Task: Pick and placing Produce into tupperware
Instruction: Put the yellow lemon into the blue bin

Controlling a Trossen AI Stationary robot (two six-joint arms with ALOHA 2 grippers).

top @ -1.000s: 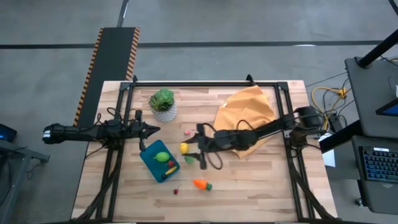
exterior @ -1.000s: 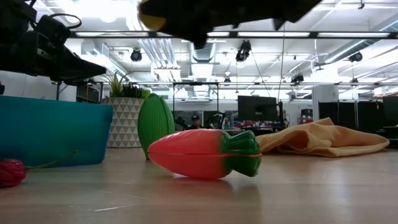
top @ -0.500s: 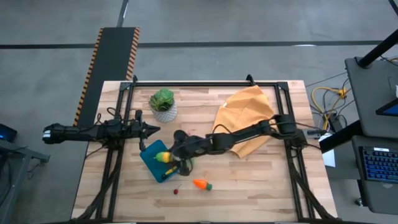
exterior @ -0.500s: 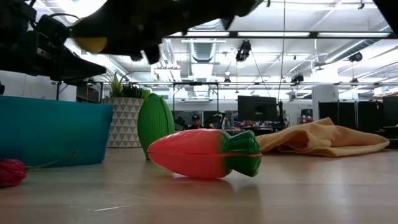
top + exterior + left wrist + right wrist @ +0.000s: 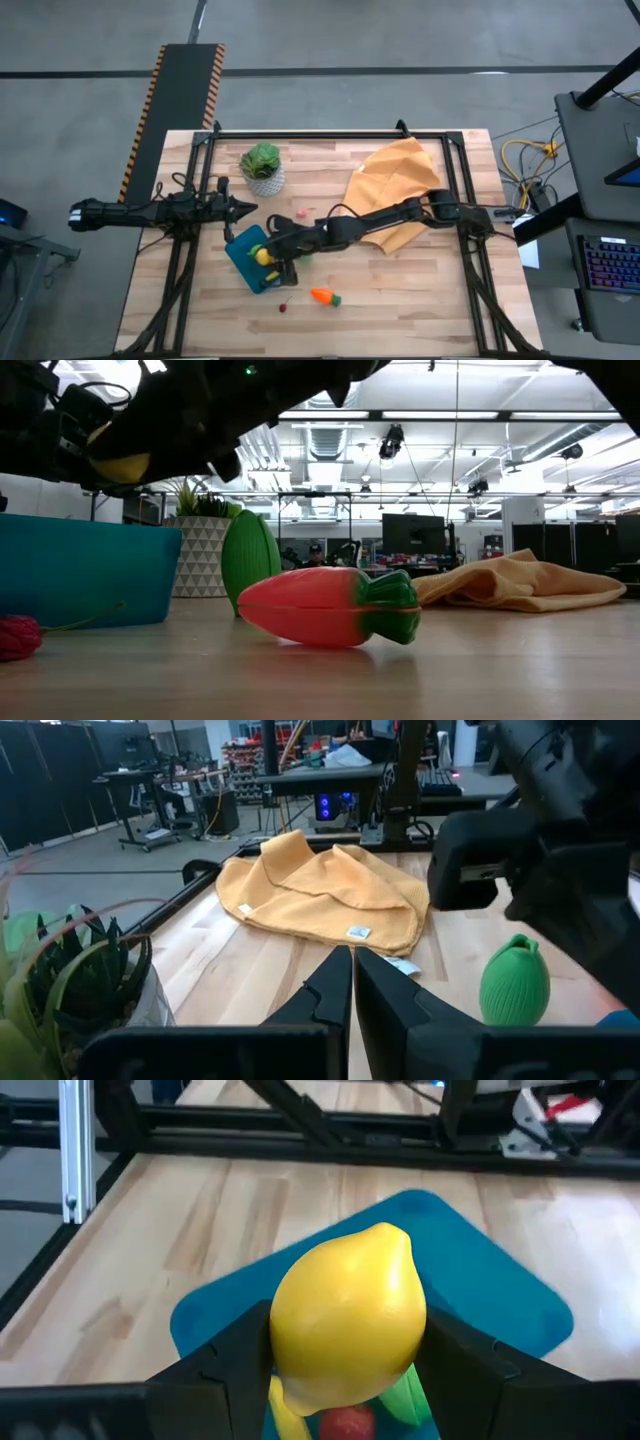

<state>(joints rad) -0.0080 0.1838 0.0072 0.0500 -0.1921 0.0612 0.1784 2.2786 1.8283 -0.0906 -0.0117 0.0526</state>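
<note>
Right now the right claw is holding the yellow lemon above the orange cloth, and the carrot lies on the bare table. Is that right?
Not quite. The right claw holds the lemon above the teal tupperware, not the orange cloth, which lies apart toward the right arm's base; the right wrist view shows it, the high view confirms. The carrot does lie on the bare table.

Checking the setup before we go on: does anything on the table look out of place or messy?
Only the orange cloth stands out, lying crumpled at the far right of the table. The carrot and a small red piece lie loose outside the tupperware, simply not yet packed. Nothing looks spilled or damaged.
</note>
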